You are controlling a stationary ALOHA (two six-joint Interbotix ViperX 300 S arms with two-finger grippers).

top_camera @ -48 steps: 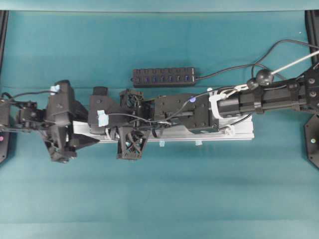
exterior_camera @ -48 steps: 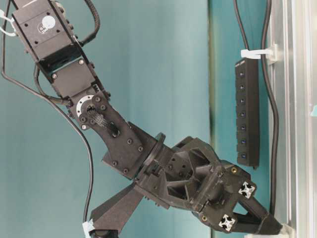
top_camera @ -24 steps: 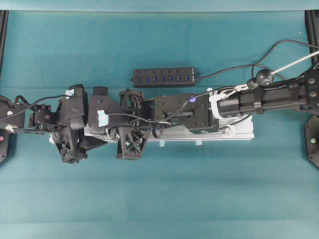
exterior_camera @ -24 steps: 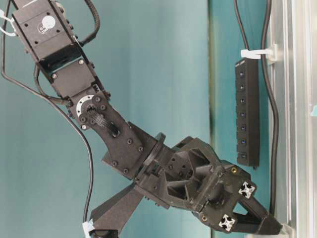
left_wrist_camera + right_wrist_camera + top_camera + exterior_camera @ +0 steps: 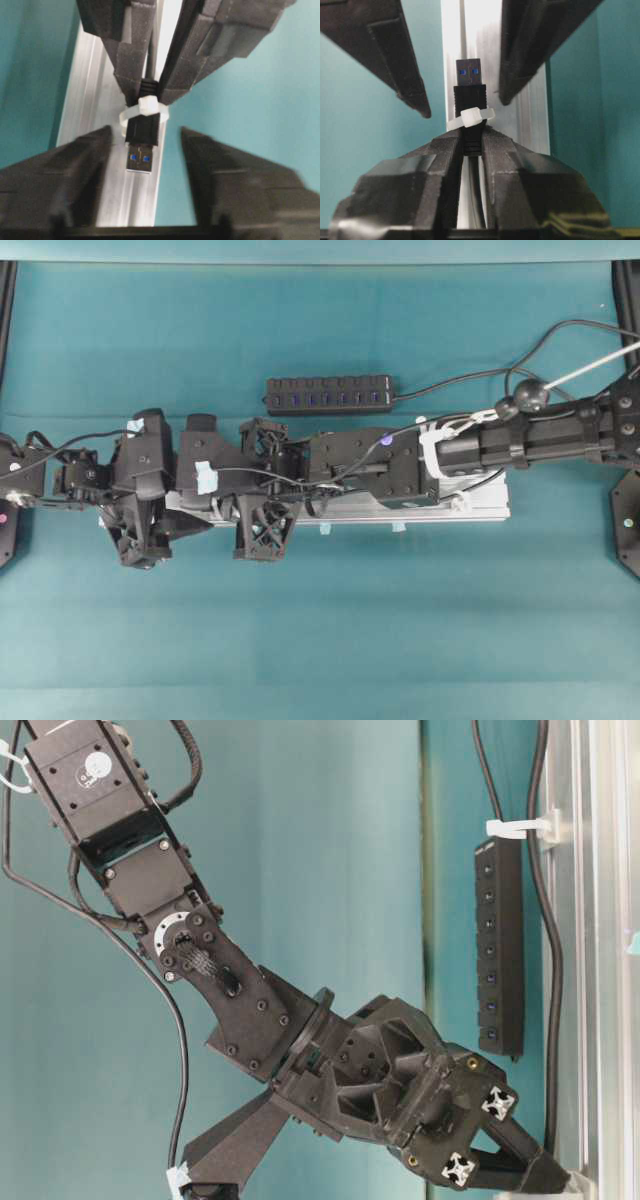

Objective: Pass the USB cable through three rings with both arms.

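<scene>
Two grippers meet nose to nose over the silver rail (image 5: pixel 95 165). The right gripper (image 5: pixel 470 145) is clamped on the USB cable (image 5: pixel 469 107) just behind its plug, which pokes through a white ring (image 5: pixel 470 116). The left gripper (image 5: pixel 145 150) sits spread either side of the plug, not touching.

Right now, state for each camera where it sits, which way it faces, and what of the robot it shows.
Overhead: above, facing down; both arms over the rail.
Table-level: low, image turned sideways; right arm, hub.
Left wrist: on the left gripper, facing the USB plug through a ring.
Right wrist: on the right gripper, which pinches the plug.
Both wrist views share plug, ring and rail.
</scene>
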